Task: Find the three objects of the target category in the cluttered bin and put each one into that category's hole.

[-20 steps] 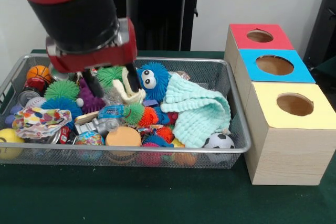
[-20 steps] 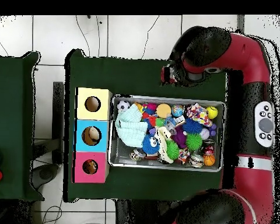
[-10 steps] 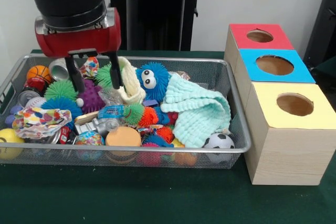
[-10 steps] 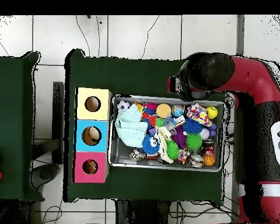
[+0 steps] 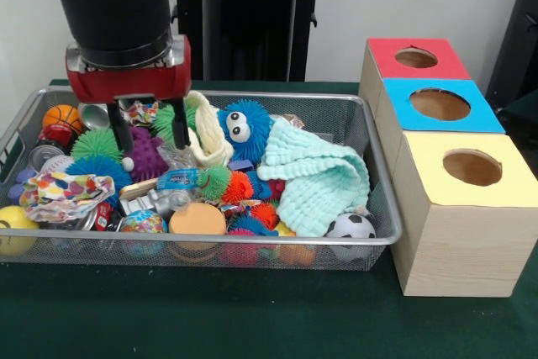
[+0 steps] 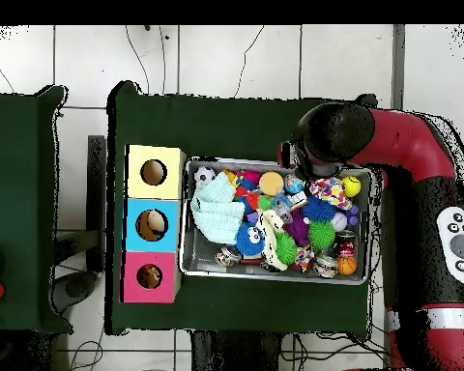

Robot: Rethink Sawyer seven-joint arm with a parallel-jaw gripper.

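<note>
Front view: gripper [image 5: 150, 130] hangs over front edge of wire bin.
Fingers: apart, holding nothing.

Mint-green cloth [image 5: 318, 176], blue fuzzy toy [image 5: 245, 128], black-and-white ball [image 5: 350, 226], red, blue, yellow box tops [image 5: 439, 104]

Three boxes [image 5: 454, 166], one bin [image 5: 382, 208]

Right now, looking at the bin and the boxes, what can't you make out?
- Overhead view: the arm covers the gripper and part of the bin's edge.
- Front view: the fingers stand apart above the bin's front edge, empty.
- Front view: the mint cloth hides the toys beneath it.
- Front view: inside the yellow box is unseen.
</note>
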